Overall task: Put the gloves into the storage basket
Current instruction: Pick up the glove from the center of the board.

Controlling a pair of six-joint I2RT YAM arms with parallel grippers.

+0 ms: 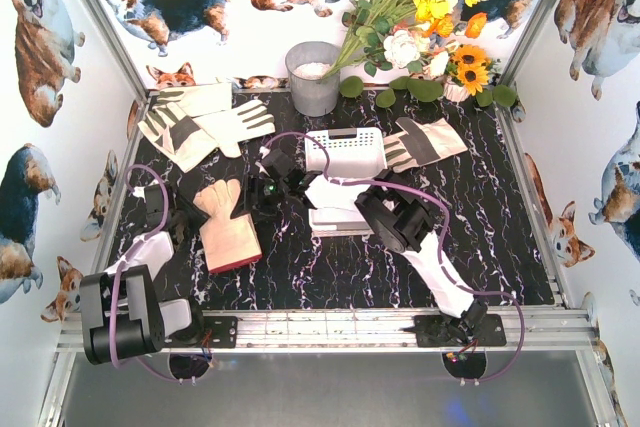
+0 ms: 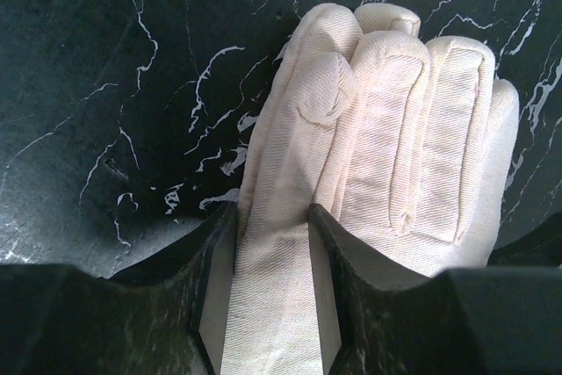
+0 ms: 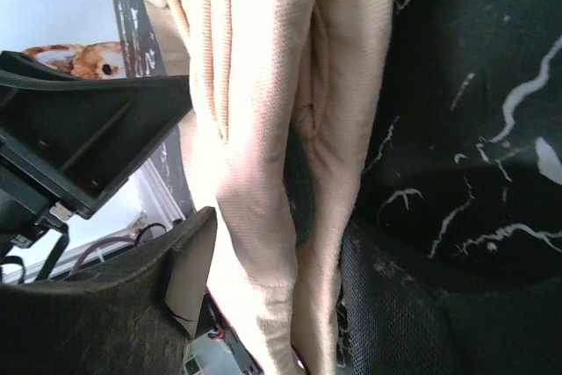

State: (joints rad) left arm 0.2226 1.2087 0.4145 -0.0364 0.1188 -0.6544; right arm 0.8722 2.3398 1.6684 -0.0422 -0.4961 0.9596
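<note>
Risk: left gripper (image 2: 270,305) pinches a fold of the glove (image 2: 395,129), right gripper (image 3: 294,261) sits jaws-apart around the same glove, so opposed pulls could yank it loose before the basket (image 1: 350,157).

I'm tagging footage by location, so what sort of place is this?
Probably a robot test booth, not a home: a left arm and right arm bolted to an aluminium rail, corgi-print panel walls, and a marble-look tabletop.
</note>
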